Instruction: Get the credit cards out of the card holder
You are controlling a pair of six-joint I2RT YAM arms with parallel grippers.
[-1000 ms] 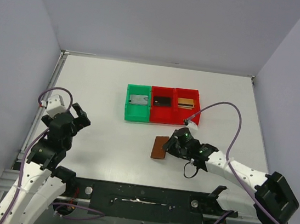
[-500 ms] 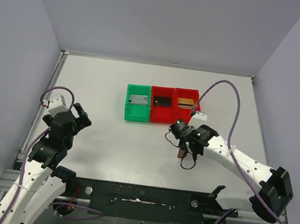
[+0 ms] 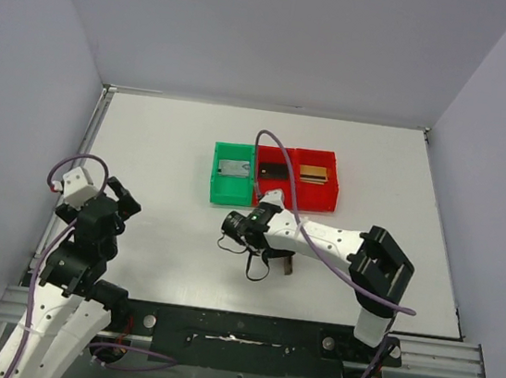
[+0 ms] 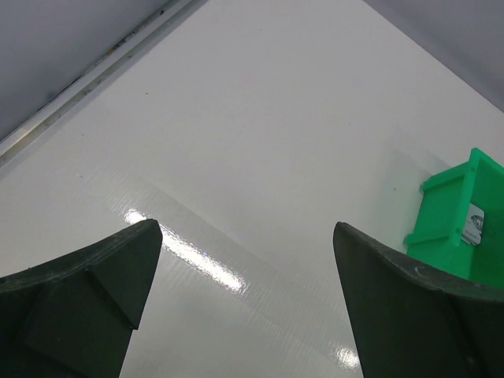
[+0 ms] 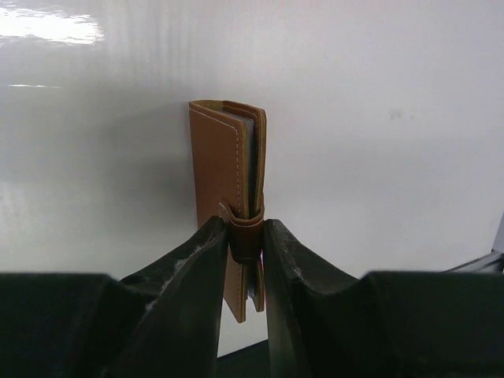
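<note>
The brown card holder [image 5: 227,157] is folded shut and held edge-on, with my right gripper [image 5: 246,236] shut on its strap end. From above, only a brown sliver of the card holder [image 3: 288,264] shows under the right gripper [image 3: 281,256], above the table's near middle. Credit cards lie in the bins: a gold one [image 3: 312,172], a black one [image 3: 275,170] and a grey one [image 3: 232,169]. My left gripper [image 4: 244,232] is open over bare table at the left [image 3: 117,194], holding nothing.
A green bin [image 3: 232,175] and two red bins [image 3: 295,178] stand in a row at the table's middle back. The green bin's corner [image 4: 461,228] shows at the right of the left wrist view. The right arm's purple cable [image 3: 274,169] arcs over the bins.
The right arm kept hold of the card holder and turned its wrist. The left arm drew back slightly to the left, still open.
</note>
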